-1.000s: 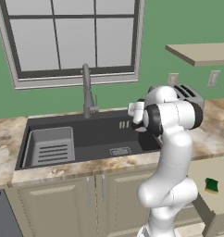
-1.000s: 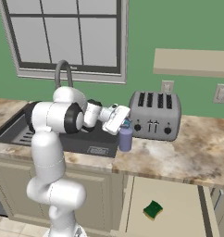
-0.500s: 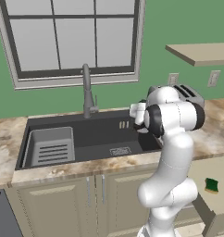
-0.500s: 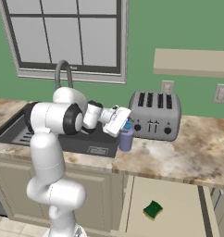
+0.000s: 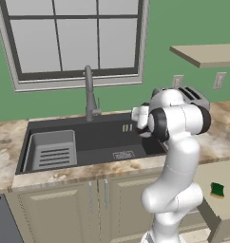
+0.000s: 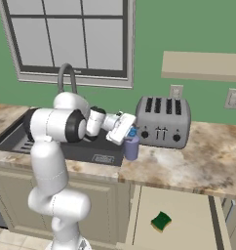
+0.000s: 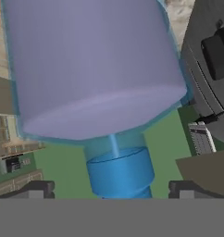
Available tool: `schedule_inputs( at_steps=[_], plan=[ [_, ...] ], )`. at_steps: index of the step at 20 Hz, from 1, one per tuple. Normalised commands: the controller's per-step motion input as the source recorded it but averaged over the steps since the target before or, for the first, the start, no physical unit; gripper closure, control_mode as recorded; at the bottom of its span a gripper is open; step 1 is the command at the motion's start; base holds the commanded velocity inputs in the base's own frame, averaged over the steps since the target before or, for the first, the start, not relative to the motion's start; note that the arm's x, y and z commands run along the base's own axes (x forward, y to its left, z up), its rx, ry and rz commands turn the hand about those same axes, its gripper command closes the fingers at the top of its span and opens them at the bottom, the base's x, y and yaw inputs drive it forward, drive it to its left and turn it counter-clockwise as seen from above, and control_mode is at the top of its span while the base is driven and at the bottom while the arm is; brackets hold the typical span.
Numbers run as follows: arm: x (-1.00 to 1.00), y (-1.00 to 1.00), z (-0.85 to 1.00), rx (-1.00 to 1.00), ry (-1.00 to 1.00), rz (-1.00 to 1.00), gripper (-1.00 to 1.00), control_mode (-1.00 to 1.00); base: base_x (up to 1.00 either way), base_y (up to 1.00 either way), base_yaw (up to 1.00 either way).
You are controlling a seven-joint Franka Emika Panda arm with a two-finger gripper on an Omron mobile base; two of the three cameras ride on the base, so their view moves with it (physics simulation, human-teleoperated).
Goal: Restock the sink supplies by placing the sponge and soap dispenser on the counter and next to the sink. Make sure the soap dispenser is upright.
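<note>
Retreat should be straight: spread gripper [image 7: 111, 190] flanks the upright lavender blue-pumped soap dispenser [image 6: 131, 146] beside the dark grey sink [image 6: 98, 151].

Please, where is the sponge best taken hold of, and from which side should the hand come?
Probably from above: the sponge lies flat, green side up, on the low tan surface below the counter. Grip it across two opposite side edges.

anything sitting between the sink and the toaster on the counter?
Yes: the soap dispenser stands upright on the counter, between the sink edge and the toaster, with the open gripper at it. Right base view shows this.
</note>
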Motion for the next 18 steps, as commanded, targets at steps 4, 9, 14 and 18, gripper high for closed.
schedule_inputs(
  at_steps=[4,9,14,18],
  plan=[
    [-0.18,0.23,0.1,0.0,0.0,0.0,-1.0,-1.0,0.0,0.0,0.0],
    [-0.12,0.27,0.16,0.0,-0.01,0.0,-1.0,-1.0,0.0,0.0,0.0],
    [-0.23,0.2,0.34,0.0,-0.13,0.0,-1.0,-1.0,0.0,0.0,0.0],
    [-0.43,0.23,0.51,0.0,-0.22,0.0,-1.0,-1.0,0.0,0.0,0.0]
  ],
)
